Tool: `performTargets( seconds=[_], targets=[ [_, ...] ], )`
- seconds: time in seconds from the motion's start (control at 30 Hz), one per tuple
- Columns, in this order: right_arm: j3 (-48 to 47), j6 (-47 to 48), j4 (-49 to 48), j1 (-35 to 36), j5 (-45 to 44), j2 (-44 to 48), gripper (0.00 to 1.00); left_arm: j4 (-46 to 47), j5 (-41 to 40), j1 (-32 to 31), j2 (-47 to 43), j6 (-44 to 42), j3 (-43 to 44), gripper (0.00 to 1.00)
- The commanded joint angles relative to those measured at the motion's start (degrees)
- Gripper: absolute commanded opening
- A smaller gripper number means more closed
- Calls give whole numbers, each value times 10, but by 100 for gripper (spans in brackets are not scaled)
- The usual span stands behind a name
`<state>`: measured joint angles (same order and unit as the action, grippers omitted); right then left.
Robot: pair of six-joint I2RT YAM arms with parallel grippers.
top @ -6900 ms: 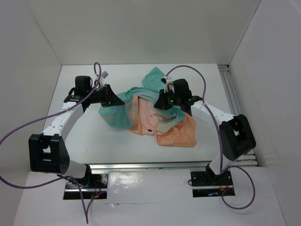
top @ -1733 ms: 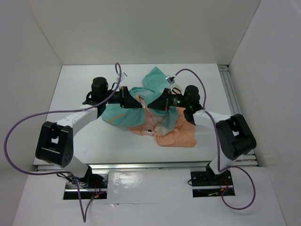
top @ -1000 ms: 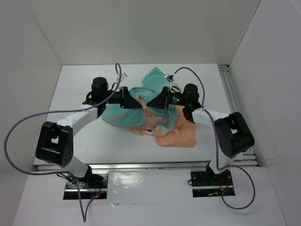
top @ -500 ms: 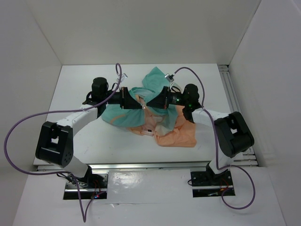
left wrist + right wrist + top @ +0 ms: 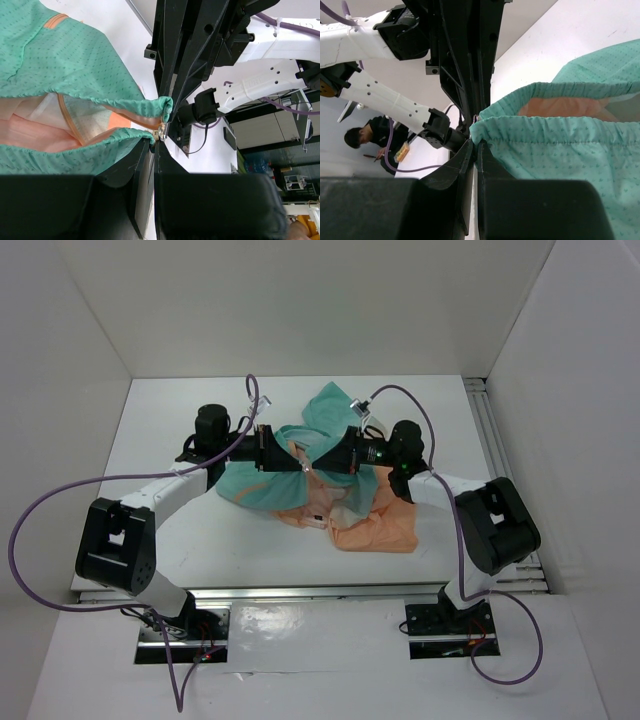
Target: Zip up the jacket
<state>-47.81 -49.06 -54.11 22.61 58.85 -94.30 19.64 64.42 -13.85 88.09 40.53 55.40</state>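
**Teal hem pinched from both sides at mid-table**

Teal at its far and left parts and peach-orange at its near right, the thin, soft fabric jacket [image 5: 380, 525] lies crumpled in the middle of the white table [image 5: 180, 530]. Part of it is lifted where the two arms meet. The black two-finger left gripper [image 5: 299, 467] reaches in from the left and the black two-finger right gripper [image 5: 317, 466] from the right. Their tips stand almost nose to nose above the middle of the garment.

In the left wrist view, the left gripper [image 5: 154, 142] has its jaws narrowed to a slit. It nips the end of one gathered teal hem of the jacket [image 5: 75, 65], right at a small silvery metal zipper piece [image 5: 161, 134]. A second gathered teal edge hangs just above it, against the other arm's fingers. A thin orange seam line [image 5: 70, 125] curves across the pale inner fabric between the two edges.

In the right wrist view, the right gripper [image 5: 474, 145] is likewise clamped narrow on the corner of a gathered teal hem [image 5: 560, 150].
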Motion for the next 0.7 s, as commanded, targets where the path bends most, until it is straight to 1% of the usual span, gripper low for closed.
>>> performTargets(
  seconds=[0.0, 0.67],
  targets=[
    [5, 0, -38, 3, 14, 4, 0, 31, 16, 2, -18, -10, 18, 0],
    [11, 11, -28, 3, 24, 10, 0, 49, 11, 8, -18, 2, 18, 0]
  ],
)
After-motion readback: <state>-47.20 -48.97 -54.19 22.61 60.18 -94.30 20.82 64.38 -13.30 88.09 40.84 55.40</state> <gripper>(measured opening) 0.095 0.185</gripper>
